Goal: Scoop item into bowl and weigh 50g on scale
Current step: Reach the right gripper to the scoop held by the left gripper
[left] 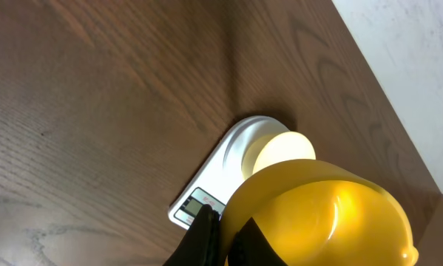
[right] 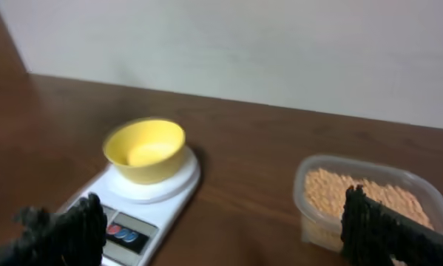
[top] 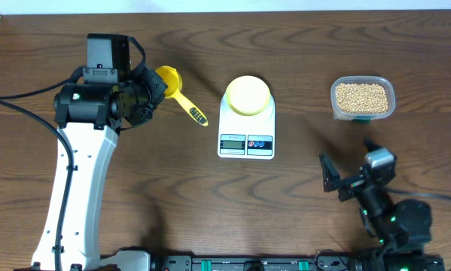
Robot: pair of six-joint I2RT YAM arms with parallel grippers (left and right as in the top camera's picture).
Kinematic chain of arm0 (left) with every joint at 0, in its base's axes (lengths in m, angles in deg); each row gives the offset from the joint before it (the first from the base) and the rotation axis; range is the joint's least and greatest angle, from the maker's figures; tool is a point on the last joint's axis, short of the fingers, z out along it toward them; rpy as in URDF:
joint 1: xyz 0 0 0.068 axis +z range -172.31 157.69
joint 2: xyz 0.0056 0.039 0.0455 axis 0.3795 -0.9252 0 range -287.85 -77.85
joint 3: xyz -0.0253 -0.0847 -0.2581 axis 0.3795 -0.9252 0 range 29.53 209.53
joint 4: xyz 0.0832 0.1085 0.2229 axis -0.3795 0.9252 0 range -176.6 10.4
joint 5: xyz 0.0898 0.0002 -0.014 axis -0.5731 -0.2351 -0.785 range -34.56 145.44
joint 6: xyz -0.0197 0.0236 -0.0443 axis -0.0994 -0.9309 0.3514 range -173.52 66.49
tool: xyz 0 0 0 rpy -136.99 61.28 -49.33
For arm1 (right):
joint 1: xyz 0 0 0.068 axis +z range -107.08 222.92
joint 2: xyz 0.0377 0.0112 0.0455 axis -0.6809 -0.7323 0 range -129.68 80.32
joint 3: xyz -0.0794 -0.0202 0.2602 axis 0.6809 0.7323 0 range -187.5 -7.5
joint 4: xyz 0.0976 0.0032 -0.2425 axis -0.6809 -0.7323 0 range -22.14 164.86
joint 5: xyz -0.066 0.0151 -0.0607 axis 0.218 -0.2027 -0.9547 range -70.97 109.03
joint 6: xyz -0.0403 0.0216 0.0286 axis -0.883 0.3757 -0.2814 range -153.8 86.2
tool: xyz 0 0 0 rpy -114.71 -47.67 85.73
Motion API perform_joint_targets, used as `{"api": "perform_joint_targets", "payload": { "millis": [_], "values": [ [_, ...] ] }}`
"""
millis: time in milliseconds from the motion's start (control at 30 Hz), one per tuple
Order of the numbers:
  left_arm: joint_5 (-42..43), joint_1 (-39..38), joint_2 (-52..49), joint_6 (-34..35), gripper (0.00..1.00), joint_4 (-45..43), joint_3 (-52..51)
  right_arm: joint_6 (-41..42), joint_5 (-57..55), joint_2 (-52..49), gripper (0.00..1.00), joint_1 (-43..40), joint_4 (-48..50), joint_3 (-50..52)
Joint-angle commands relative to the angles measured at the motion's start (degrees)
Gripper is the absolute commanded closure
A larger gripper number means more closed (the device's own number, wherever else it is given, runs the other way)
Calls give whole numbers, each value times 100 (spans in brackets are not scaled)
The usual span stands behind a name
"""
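Note:
The pale yellow bowl stands empty on the white scale at the table's middle. The tan beans fill a clear tub at the back right. My left gripper is shut on the cup wall of a bright yellow scoop, left of the scale; its handle points toward the scale. In the left wrist view the scoop fills the lower right, with the scale and bowl behind it. My right gripper is open and empty, raised at the middle right, facing the bowl, the scale and the beans.
The clear tub stands near the back edge of the wooden table. The white left arm link runs along the left side. A wall rises behind the table in the right wrist view.

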Motion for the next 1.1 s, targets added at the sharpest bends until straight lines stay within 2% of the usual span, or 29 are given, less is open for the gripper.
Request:
{"api": "perform_joint_targets", "payload": {
  "millis": [0, 167, 400, 500, 667, 767, 867, 967, 1067],
  "values": [
    [-22, -13, -46, -140, 93, -149, -61, 120, 334, -754, 1, -26, -157, -894],
    [76, -13, -46, -44, 92, -385, -61, -13, 850, -2197, 1, -26, -796, -2437],
    [72, -13, -50, 619, 92, -426, -63, -142, 1683, -4133, 1, -24, -2297, -4649],
    [72, -13, -81, 905, 93, -424, -68, -138, 2343, -4778, 1, -24, -2463, -5171],
    [72, -107, -203, 1440, 93, -446, -92, 9, 3587, -5486, 1, -24, -2041, -5329],
    [70, -251, -302, 1467, 93, -511, -109, 138, 3882, -5801, 1, 37, -1867, -5320],
    [35, -431, -385, 1453, 93, -557, -109, 737, 3901, -6065, 1, 116, -1790, -5322],
    [-114, -629, -444, 1493, 92, -603, -111, 1029, 3926, -6277, 22, 273, -1711, -5322],
    [-295, -837, -479, 1818, 93, -761, -166, 1189, 3912, -6402, 25, 485, -1591, -5322]
  ]
}}
